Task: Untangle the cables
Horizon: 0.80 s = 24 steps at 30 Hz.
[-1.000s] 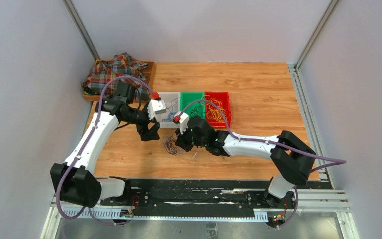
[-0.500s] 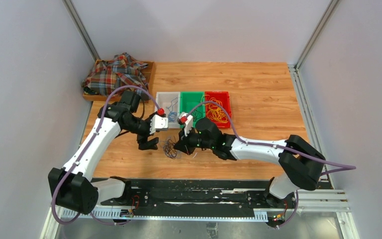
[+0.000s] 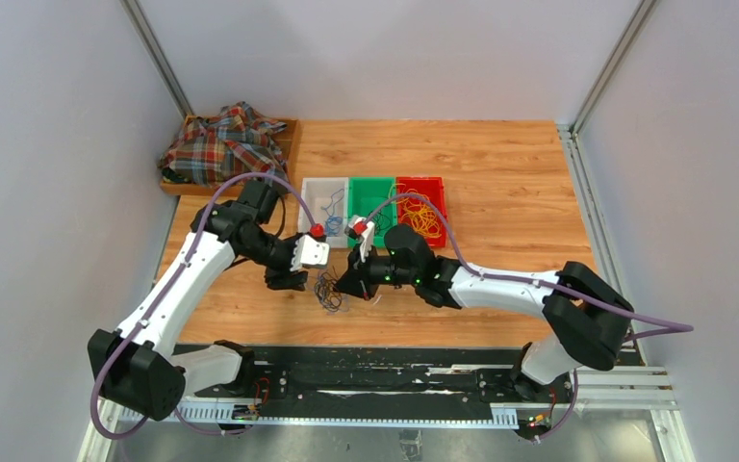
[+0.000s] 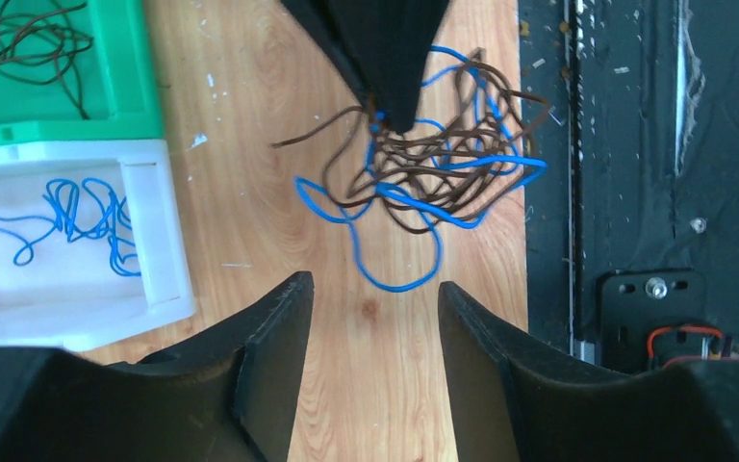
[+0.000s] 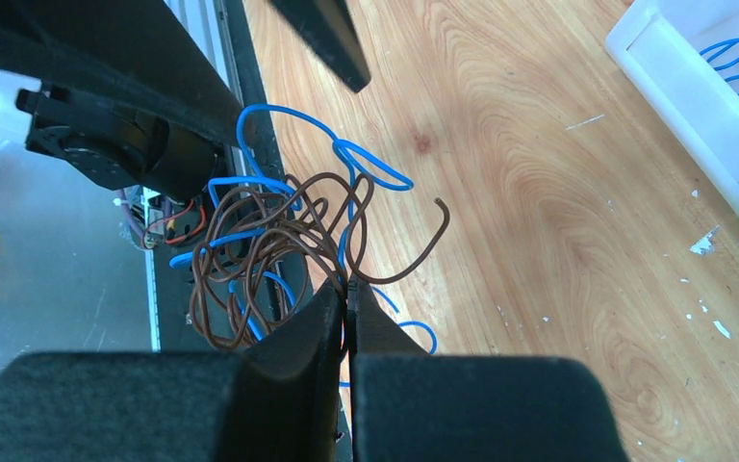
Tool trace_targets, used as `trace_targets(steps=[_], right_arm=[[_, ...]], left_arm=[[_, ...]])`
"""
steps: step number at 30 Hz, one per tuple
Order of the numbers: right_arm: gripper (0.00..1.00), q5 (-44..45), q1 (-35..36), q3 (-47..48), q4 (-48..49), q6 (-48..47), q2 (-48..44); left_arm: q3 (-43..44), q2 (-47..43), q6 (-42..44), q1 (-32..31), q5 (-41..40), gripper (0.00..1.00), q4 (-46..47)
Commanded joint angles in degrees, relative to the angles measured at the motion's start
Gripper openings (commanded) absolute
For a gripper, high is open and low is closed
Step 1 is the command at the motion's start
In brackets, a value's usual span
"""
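Note:
A tangle of brown and blue cables [image 3: 328,287] sits near the table's front edge, between my two grippers. My right gripper [image 5: 348,289] is shut on a brown strand of the tangle [image 5: 269,241], and the rest bunches out from its tips. In the left wrist view the right fingers [image 4: 390,58] come down onto the cables [image 4: 433,164] from above. My left gripper [image 4: 375,284] is open, with bare wood between its fingers. It stands just short of a blue loop [image 4: 399,279]. From above, the left gripper [image 3: 289,281] is left of the tangle and the right gripper [image 3: 346,286] is on its right.
Three bins stand in a row behind the tangle: a white bin [image 3: 304,217] holding blue cables, a green bin [image 3: 373,180] holding dark ones and a red bin [image 3: 442,212] holding yellow ones. A plaid cloth [image 3: 221,144] lies at the far left. The black rail [image 3: 394,361] runs along the front.
My left gripper has come forward, up to the tangle, and its jaws have narrowed. The right gripper has edged forward, still shut on the cables.

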Motion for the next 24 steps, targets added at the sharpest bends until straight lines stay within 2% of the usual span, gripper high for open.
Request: trace_targets(steps=[1,12,18,24], right_arm=[[0.01,-3.94,-2.02,0.57,4.2,2.82,-0.02],[0.01,-10.82,-2.88,3.4,4.54,4.82,2.88],[0.01,-8.66,-2.98,2.59,4.6,4.59,2.25],[0.01,-10.84,-3.07,3.49,3.02,4.19,2.07]], left_arm=[[1.14,-0.78,4.71,-1.58,-1.4,0.52,-5.39],[3.99,-0.2,4.44,-1.89,0.93,0.44,-5.68],[4.88,-0.59,-0.28,-1.93,1.53,0.45,-5.73],[3.0,-2.68,4.4,-2.44,-0.71,0.45,-6.19]])
